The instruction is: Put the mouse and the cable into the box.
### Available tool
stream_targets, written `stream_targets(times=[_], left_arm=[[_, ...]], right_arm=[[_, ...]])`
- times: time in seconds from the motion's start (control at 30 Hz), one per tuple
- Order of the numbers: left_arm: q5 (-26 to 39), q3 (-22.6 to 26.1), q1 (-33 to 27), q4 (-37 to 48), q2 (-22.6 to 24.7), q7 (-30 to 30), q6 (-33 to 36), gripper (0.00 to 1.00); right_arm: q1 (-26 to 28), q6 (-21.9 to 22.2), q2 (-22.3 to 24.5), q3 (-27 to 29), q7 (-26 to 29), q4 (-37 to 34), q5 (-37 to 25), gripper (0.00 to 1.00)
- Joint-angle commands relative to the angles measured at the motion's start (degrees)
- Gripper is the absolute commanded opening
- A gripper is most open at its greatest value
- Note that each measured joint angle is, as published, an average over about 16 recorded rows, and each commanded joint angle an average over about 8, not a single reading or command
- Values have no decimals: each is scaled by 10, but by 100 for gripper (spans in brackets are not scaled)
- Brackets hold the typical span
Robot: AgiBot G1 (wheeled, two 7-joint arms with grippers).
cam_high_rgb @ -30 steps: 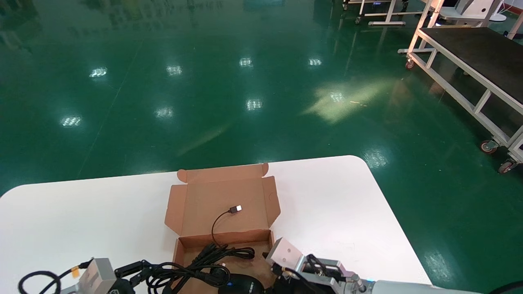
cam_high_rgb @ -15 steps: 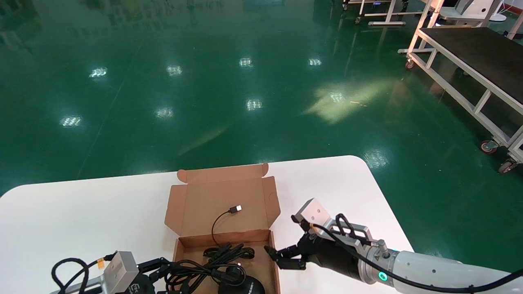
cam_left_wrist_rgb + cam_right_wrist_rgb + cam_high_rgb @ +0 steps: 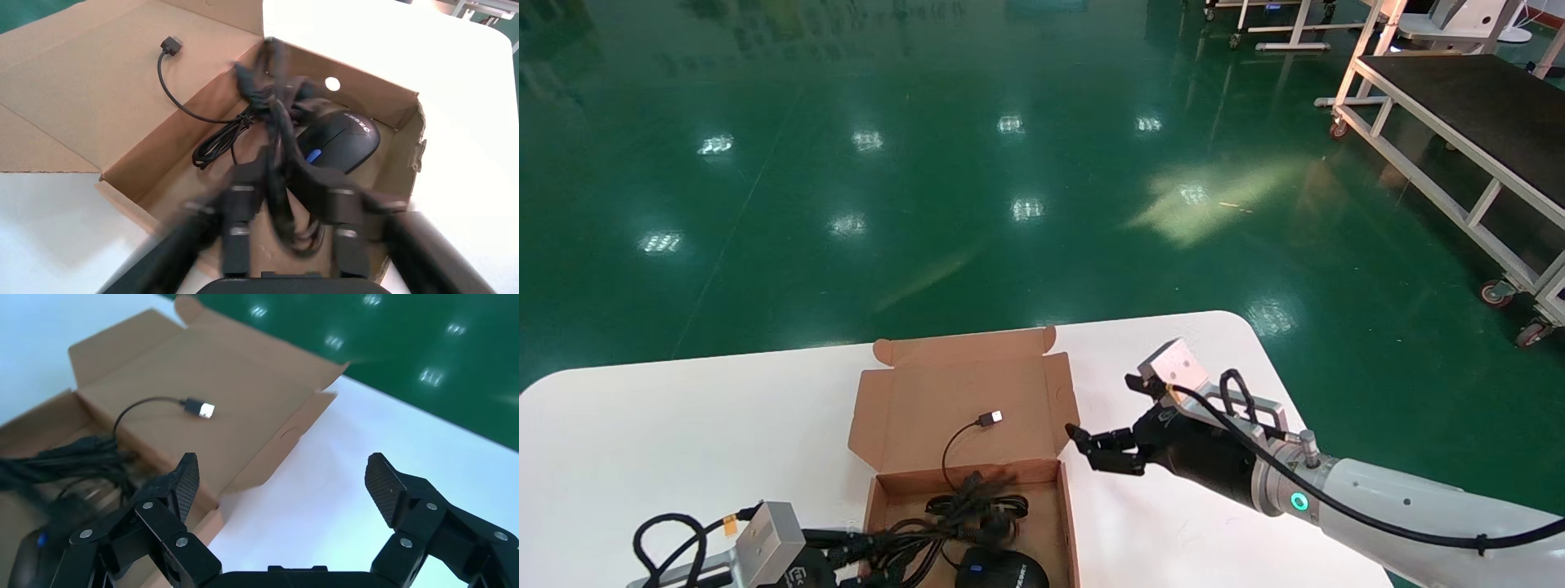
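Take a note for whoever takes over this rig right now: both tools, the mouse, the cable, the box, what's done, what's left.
The right tool is open and empty, above the white table just right of the lid.
The left tool is at the near left edge of the cardboard box, with the cable running into it; grip unclear.
Done: the mouse lies in the box.
Partly done: most of the cable is bunched in the box, but the mouse's USB plug lies on the open lid.
Left: bring the plug end in and clear the left tool.
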Motion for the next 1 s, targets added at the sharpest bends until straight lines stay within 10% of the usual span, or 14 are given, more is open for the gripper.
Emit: stream_targets(times=[0.03, 1.0], left_arm=[[0, 1, -1, 0, 0, 0, 0, 100], [-75, -86, 29, 47, -159, 63, 1, 100]], right_arm=[[1, 4, 1, 3, 2, 0, 1, 100], [-3, 65, 7, 51, 4, 18, 7, 100]])
